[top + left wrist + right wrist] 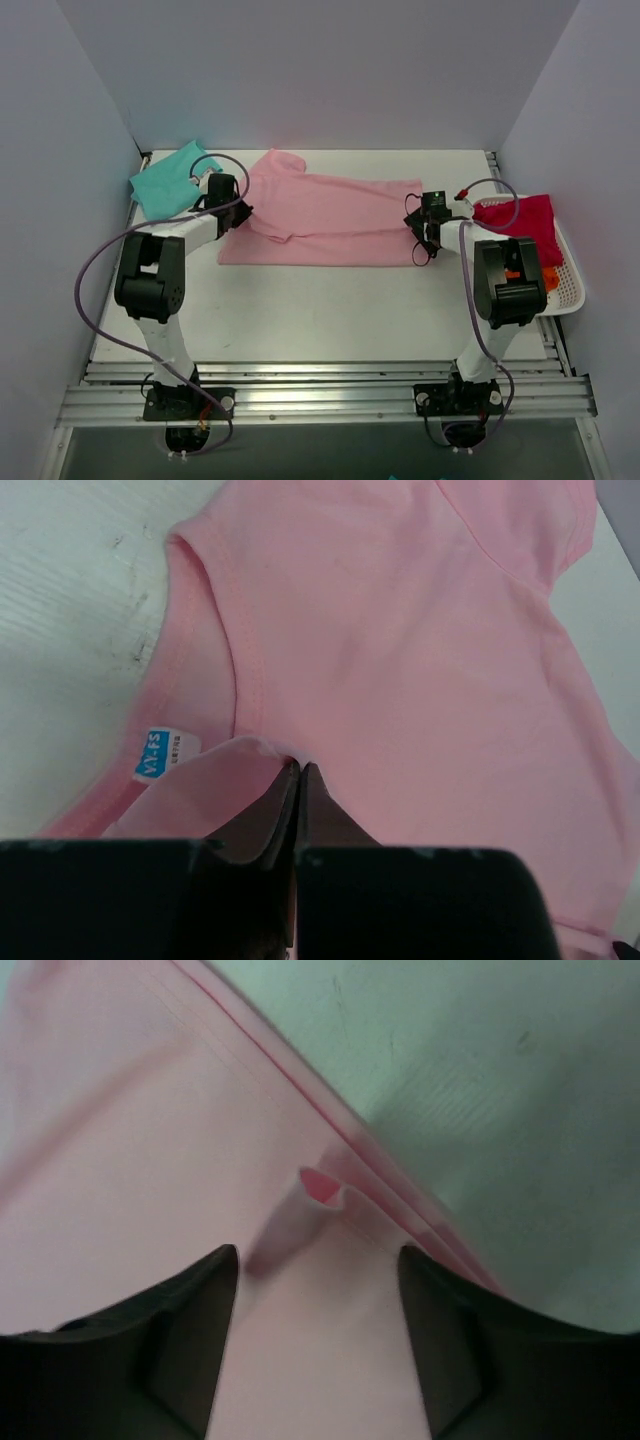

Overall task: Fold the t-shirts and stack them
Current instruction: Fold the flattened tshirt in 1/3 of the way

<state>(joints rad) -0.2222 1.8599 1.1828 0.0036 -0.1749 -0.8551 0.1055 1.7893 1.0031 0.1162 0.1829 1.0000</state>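
Note:
The pale pink t-shirt (330,220) lies spread across the middle of the table, neck end to the left. My left gripper (234,208) is shut, pinching a raised fold of pink cloth at the collar (250,750), right beside the small neck tag (160,752). My right gripper (420,236) hovers over the shirt's right-hand hem, open, with nothing between its fingers (215,1290). A small puckered ridge of pink cloth (305,1205) stands up just ahead of the right gripper (318,1252). The teal t-shirt (170,180) sits folded at the back left corner.
A white basket (570,290) at the right table edge holds a red cloth (525,225) and something orange (548,278). Walls close in on the left, back and right. Bare table (320,310) lies between the pink shirt and the arm bases.

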